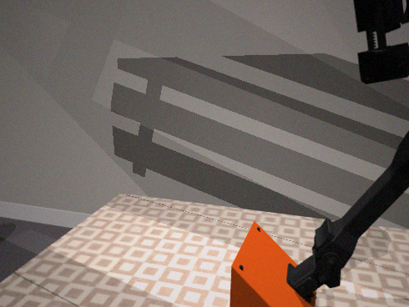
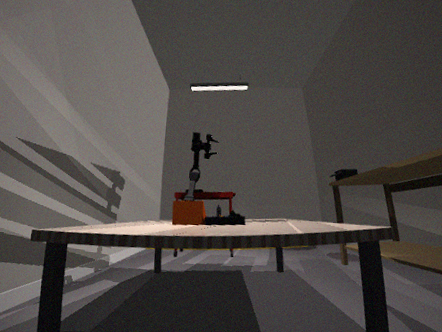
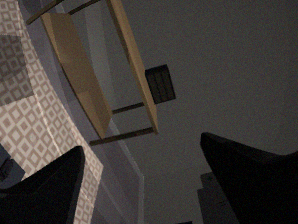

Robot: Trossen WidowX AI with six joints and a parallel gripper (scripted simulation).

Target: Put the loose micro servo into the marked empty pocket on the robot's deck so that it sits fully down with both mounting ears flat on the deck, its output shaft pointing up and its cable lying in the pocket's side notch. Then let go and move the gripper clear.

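Gripper (image 2: 212,147) raised high above table (image 2: 211,233) on upright arm (image 2: 193,172), jaws spread wide, nothing between fingers; wrist view faces wall and shelf rack (image 3: 100,63), likely start pose before reach. Micro servo not surely identifiable: small upright item (image 2: 217,211) beside orange block (image 2: 188,213) may be it. Shaft direction, long axis, pocket: too small to tell.

1. The orange arm base is a box-like block on the table, towards its far left side.
2. Its sloped top face (image 1: 260,259) carries two small dark holes.
3. Servo and pocket are too small to make out.
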